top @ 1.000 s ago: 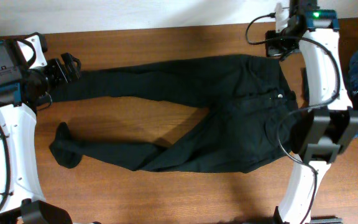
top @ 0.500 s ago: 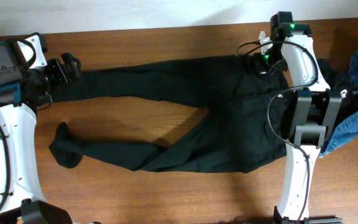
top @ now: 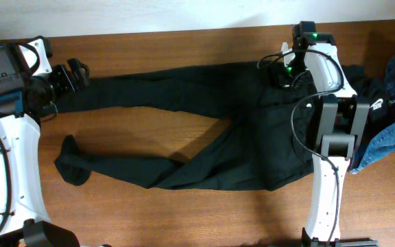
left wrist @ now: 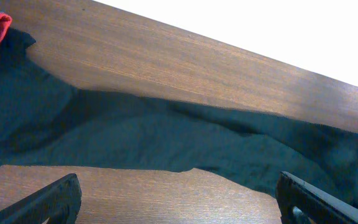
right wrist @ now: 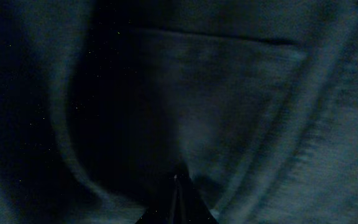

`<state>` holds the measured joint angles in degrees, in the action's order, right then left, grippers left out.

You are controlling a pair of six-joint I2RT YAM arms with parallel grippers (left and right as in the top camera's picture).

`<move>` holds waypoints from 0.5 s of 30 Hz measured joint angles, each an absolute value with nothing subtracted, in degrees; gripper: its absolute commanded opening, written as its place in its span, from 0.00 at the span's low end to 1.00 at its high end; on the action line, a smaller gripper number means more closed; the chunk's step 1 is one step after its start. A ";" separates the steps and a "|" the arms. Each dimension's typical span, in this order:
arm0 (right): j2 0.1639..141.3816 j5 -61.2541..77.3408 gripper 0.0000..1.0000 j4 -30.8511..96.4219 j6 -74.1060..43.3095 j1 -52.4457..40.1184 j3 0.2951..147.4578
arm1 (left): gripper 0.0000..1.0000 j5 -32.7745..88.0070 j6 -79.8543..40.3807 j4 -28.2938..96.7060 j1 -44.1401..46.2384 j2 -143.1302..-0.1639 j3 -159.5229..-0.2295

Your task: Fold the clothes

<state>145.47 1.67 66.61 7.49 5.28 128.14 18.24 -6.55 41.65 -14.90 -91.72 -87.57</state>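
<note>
The long black fabric jeans (top: 252, 151) look limp and floppy, best taken at waistband and hems. The left hand (left wrist: 178, 202) gapes apart; the right hand (right wrist: 178, 194) is closed together at the waist.

Black jeans (right wrist: 241, 106) fill the frame; closed end effector (right wrist: 178, 198) touches them.

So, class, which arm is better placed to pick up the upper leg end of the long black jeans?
Left. The left gripper hangs open beside that leg end of the long black jeans; the right gripper sits shut at the waist.
</note>
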 measured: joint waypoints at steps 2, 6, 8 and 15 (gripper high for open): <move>145.49 0.64 0.04 66.57 7.66 6.13 128.14 | 0.99 18.24 -6.55 41.65 -14.90 -91.72 -87.57; 145.49 -0.40 0.04 66.13 8.23 9.87 128.14 | 0.99 18.26 -6.55 41.65 -14.90 -91.72 -87.57; 145.53 -0.64 0.04 65.47 8.99 12.75 128.14 | 0.99 18.24 -6.55 41.65 -14.90 -91.72 -87.57; 145.58 2.37 0.04 63.75 12.05 19.86 128.11 | 0.99 18.26 -6.55 41.65 -14.90 -91.72 -87.57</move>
<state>145.58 2.37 63.75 12.05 19.86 128.11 18.26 -6.55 41.65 -14.90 -91.72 -87.57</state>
